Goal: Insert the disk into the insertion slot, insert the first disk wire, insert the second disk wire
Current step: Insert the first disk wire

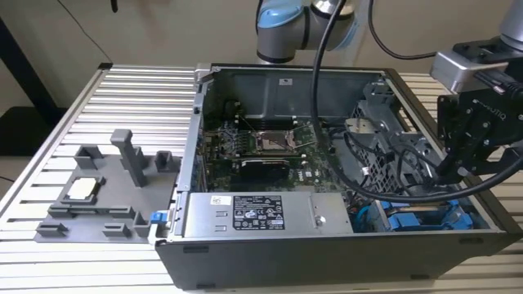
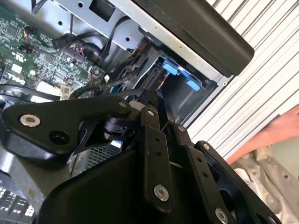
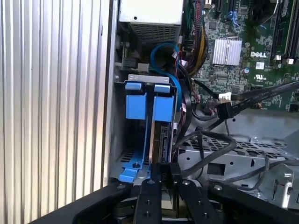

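In the insertion slot (image 3: 140, 78), the disk (image 3: 163, 112), gripper (image 3: 166, 170) close by, jaws narrow, stickered silver box (image 1: 257, 212)

Bright blue plastic frames the disk (image 3: 162, 111) in the dark-grey insertion slot (image 3: 120, 122). The motherboard (image 1: 217, 150) shows green and the computer case (image 1: 327, 263) black. Its silver box (image 1: 204, 222) carries a white-and-black sticker (image 1: 257, 214), and the table (image 1: 122, 98) is ribbed silver.

1 computer case (image 1: 343, 257), 1 insertion slot (image 3: 140, 77), 2 blue tabs (image 3: 136, 106) (image 3: 163, 108), 1 grey tray (image 1: 90, 214)
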Robot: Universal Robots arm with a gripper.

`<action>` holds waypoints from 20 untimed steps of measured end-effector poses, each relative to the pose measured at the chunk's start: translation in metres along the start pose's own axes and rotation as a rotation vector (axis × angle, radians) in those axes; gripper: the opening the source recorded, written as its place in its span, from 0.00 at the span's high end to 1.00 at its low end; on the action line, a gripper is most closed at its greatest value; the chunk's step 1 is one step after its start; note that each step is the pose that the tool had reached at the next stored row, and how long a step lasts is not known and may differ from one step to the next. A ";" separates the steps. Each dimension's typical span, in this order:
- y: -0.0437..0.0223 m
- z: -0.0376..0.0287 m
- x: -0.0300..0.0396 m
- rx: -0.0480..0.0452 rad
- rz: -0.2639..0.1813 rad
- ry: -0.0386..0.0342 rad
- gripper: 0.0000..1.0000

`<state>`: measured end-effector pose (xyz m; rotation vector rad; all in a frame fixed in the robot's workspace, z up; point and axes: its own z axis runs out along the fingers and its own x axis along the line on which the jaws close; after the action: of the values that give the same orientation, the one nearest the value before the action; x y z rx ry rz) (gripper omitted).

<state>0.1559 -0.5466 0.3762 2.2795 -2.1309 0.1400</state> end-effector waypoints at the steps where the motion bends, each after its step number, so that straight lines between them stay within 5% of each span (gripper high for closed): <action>1: 0.0000 0.0006 0.0000 -0.0003 0.007 -0.0021 0.81; 5: 0.0001 0.0025 0.0006 -0.0011 0.031 -0.0182 0.81; 8: 0.0002 0.0033 0.0024 -0.0001 0.036 -0.0429 0.81; 10: 0.0004 0.0038 0.0057 0.0002 0.037 -0.0516 0.81; 15: 0.0013 0.0073 0.0167 -0.0019 0.038 -0.0605 0.81; 20: 0.0015 0.0124 0.0182 -0.0068 0.038 -0.0649 0.81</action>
<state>0.1563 -0.5657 0.3652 2.2713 -2.2028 0.0601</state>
